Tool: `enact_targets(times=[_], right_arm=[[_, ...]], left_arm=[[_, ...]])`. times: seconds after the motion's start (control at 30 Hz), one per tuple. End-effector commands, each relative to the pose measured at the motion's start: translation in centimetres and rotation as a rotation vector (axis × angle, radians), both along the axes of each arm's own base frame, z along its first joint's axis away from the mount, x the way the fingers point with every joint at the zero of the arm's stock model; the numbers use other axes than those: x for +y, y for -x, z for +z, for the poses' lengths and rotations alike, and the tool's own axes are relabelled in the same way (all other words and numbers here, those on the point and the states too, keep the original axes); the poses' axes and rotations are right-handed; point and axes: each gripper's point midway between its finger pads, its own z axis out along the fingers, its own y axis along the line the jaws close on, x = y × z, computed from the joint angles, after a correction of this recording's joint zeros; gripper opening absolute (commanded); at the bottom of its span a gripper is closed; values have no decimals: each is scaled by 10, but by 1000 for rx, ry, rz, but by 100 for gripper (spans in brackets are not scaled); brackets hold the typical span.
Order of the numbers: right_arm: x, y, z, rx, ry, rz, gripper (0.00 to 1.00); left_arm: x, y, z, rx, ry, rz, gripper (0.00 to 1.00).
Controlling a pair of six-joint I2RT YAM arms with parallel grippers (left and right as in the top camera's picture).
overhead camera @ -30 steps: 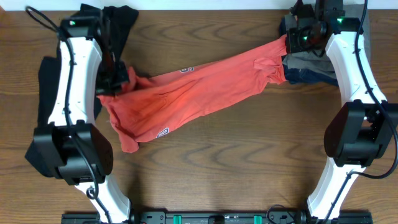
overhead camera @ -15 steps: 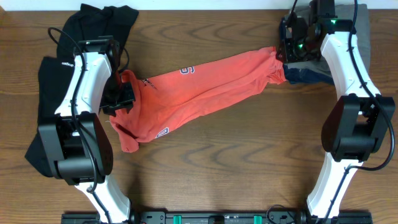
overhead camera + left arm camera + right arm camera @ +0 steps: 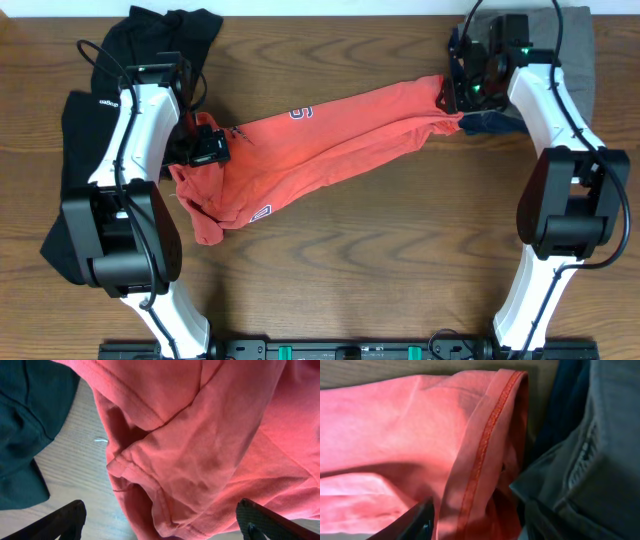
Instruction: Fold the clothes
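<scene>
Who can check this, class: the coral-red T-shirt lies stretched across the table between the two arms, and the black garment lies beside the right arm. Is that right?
Not quite. The overhead view shows the black garment beside the left arm, not the right arm. The coral-red T-shirt does lie stretched across the table between the two arms.
</scene>
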Motion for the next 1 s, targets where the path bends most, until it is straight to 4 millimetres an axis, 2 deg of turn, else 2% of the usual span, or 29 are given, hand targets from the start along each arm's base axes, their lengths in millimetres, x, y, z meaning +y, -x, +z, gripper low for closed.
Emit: enact_targets(times=[0.0, 0.27, 0.53, 0.63, 0.8, 0.87, 0.93, 0.97], right_arm=[[4, 5, -17, 22, -13, 8, 54], [10, -2, -29, -7, -25, 20, 51], [10, -4, -65, 32, -23, 19, 52], [4, -2, -78, 54, 7, 7, 52], [3, 0, -85, 71, 7, -1, 51], [9, 2, -86, 80, -13, 8, 47], [20, 5, -85, 90, -53, 29, 32], [26, 7, -85, 95, -72, 39, 27]], left_arm=[[3, -1, 2, -13, -8, -4, 98], [3, -7, 2, -38, -10, -4, 98], [3, -11, 2, -52, -11, -4, 98], [3, -11, 2, -52, -10, -3, 98], [3, -11, 2, -52, -10, -3, 98], [3, -11, 2, -53, -10, -3, 98], [3, -12, 2, -56, -10, -3, 98], [3, -12, 2, -56, -11, -3, 98]])
